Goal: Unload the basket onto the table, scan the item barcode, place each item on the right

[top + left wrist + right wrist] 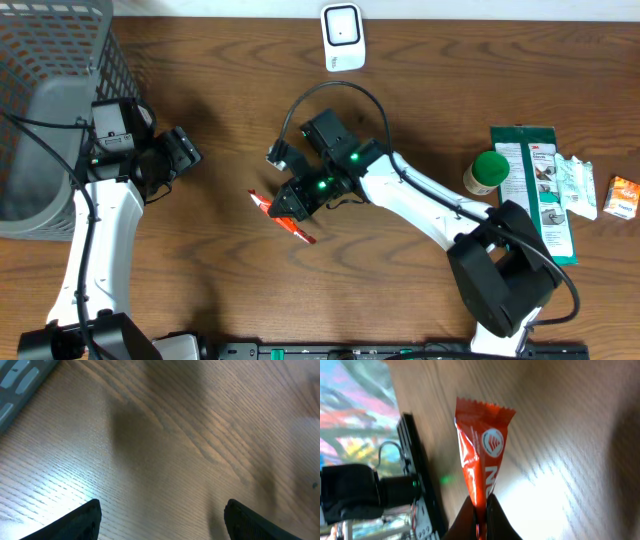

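An orange-red snack packet (pixel 483 455) with a white logo is pinched around its middle between the fingers of my right gripper (pixel 481 503), which is shut on it. In the overhead view the packet (pixel 298 232) sticks out on both sides of the right gripper (pixel 289 206), just above the table's middle. A white scanner (pixel 342 37) stands at the table's far edge, apart from the packet. No barcode shows on the packet. My left gripper (pixel 186 154) hovers at the left, open, with only bare wood between its fingers (pixel 82 521).
A grey mesh basket (pixel 50 95) fills the far left corner beside the left arm. At the right lie a green-lidded jar (pixel 488 171), a green wipes pack (pixel 537 190), a white packet (pixel 577 188) and a small orange box (pixel 624 197).
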Motion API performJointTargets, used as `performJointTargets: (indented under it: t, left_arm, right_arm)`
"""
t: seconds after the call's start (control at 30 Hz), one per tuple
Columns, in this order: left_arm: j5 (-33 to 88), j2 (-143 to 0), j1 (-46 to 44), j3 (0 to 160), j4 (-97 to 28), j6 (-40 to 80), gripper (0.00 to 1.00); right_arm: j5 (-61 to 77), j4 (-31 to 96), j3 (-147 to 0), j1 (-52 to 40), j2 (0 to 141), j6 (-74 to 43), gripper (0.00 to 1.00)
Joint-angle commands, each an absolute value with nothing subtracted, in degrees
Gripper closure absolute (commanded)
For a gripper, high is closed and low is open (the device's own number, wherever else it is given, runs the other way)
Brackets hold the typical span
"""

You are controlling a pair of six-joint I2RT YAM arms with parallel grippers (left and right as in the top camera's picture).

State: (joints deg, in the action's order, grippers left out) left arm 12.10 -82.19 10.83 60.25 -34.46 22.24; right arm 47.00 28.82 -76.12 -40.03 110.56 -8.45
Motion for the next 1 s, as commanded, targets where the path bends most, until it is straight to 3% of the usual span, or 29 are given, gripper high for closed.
performJointTargets:
  t: [0.0,0.37,0.5,0.53,0.57,0.6,0.97]
  left_arm:
    - [12.38,-81.97,11.25,61.36,-34.65,22.13,0.19]
    - [12.38,-81.97,11.25,61.36,-34.65,22.13,0.19]
    - [12.38,-81.97,11.25,61.36,-34.65,22.13,0.19]
    - [12.38,-81.97,11.25,61.36,-34.61,22.13,0.19]
    - [12.38,-81.97,11.25,61.36,-33.69,22.13,0.19]
    - [12.38,-81.97,11.25,61.36,-32.42,22.13,0.19]
    - [12.75,-81.97,11.22,61.36,-34.65,22.11,0.19]
  right_arm:
    - [52.18,19.25,-70.26,-40.25,113.16,-8.27,0.99]
    - [44.64,6.22,-63.46,-42.37,117.12,-10.68,0.99]
    - [38.65,6.83,-63.29,-42.33,117.23,-10.66,0.89]
    - [36.8,6.87,-63.13,-42.35,117.32,-10.61,0.82]
    - [35.53,6.9,-63.09,-42.5,117.36,-10.04,0.67]
    - [35.35,6.61,-63.09,-42.54,117.36,-9.58,0.64]
    - [34.54,3.64,-63.59,-37.74,115.81,-9.63,0.4]
